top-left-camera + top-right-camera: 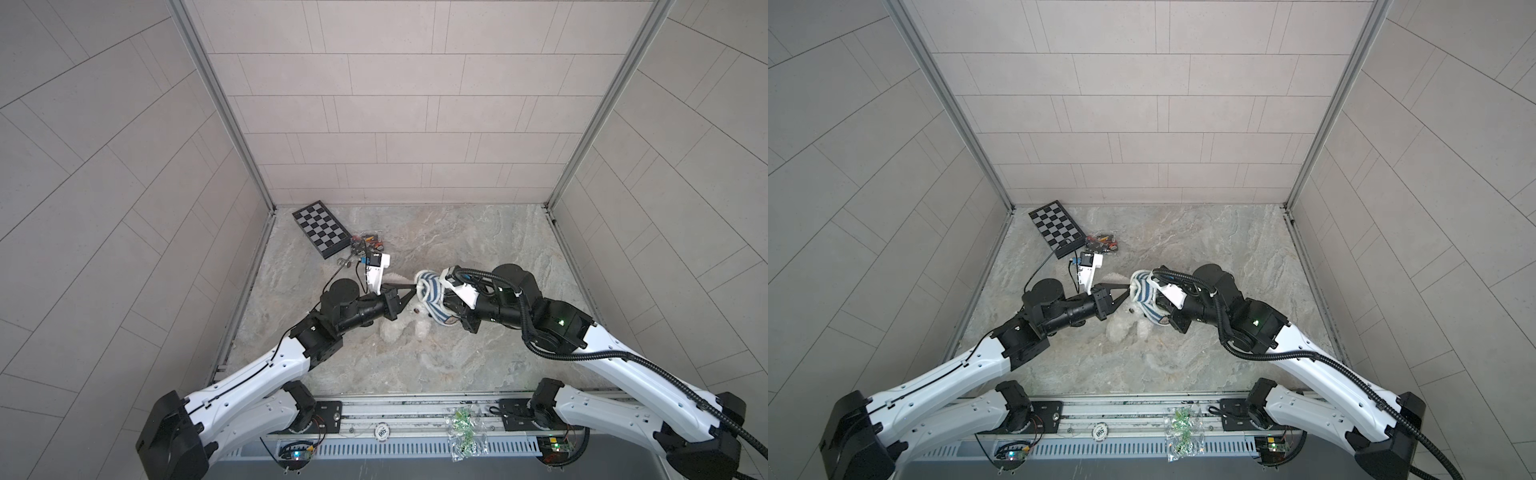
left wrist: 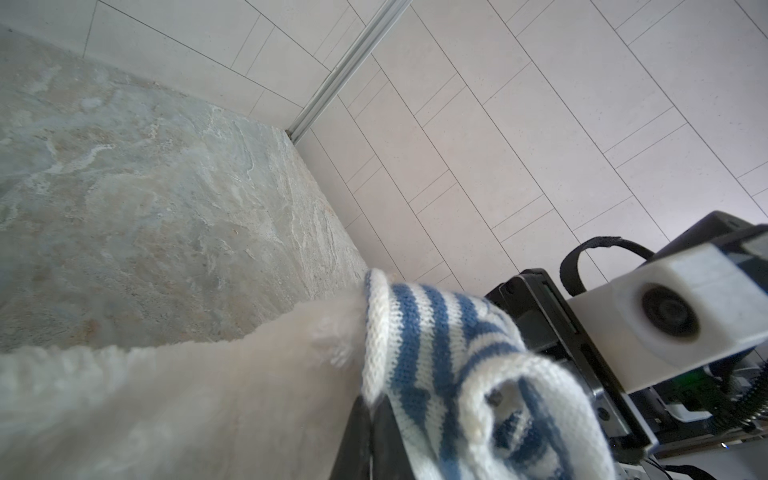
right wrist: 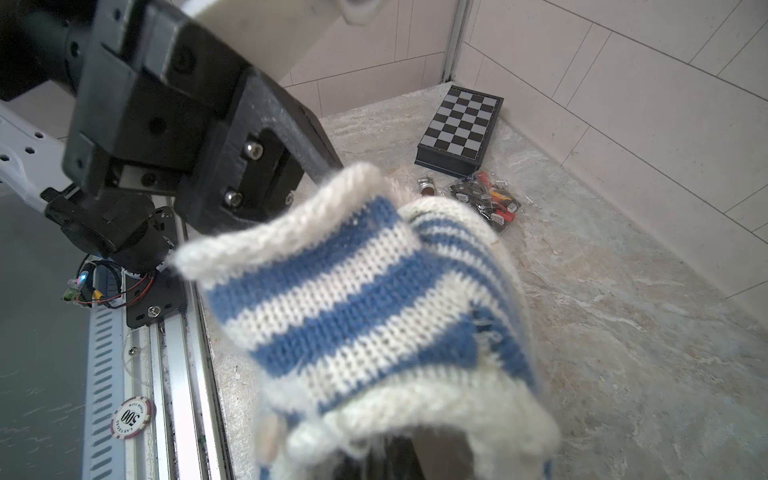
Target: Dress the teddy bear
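The teddy bear (image 1: 395, 331) is partly covered by the striped shirt (image 1: 432, 295) in both top views; its fur is blurred in the left wrist view; the tips of the right gripper (image 3: 399, 457) are buried under the knit; the left gripper (image 2: 368, 440) is cut off by the picture's edge; the contents of the packet (image 1: 368, 242) cannot be told.

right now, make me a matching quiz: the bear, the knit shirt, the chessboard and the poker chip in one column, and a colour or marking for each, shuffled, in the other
Column one:
1. knit shirt
2. chessboard
3. poker chip
4. teddy bear

Column two:
a. black and grey squares
b. fluffy white
c. blue and white stripes
d. round, marked 500

Pairs: 1-c, 2-a, 3-d, 4-b
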`<state>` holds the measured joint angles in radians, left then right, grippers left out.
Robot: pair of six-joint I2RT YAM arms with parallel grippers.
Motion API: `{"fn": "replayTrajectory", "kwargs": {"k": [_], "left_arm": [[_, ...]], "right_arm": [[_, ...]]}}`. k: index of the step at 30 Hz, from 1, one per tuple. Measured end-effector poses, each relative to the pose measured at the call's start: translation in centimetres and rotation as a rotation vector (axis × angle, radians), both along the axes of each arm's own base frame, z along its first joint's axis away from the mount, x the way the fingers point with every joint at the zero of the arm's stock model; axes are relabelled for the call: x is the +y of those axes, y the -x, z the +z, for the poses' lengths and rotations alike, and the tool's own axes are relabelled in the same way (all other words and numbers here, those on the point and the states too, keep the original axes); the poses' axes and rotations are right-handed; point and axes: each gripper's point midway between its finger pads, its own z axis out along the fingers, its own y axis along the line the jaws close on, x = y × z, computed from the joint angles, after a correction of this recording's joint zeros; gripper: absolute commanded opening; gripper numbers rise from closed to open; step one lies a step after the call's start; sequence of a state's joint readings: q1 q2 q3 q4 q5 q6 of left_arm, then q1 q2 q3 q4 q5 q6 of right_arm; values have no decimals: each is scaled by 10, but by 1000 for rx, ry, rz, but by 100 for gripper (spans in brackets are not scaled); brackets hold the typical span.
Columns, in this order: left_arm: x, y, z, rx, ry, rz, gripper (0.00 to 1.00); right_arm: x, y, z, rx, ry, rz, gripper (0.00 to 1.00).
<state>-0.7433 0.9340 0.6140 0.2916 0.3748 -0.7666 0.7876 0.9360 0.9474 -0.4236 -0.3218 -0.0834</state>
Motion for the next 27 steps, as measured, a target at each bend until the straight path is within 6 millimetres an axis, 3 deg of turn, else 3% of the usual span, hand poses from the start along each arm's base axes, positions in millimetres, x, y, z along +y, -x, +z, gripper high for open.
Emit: {"fn": "replayTrajectory", "kwargs": {"k": [8,15,22,27], "left_arm": [[24,-17,-13,38,-41,84,0],[28,-15,-40,88,-129,78,0],[24,1,-63,105,-224,-19,0],[17,23,-76,97,-308,-123,0]], "right_arm": [[-1,6,5,-35,5,15,0],[-2,15,4,-54,5,43,0],[-3,17,3,-60,3,39,0],[-6,8,0,-47,8,-22,0]]}}
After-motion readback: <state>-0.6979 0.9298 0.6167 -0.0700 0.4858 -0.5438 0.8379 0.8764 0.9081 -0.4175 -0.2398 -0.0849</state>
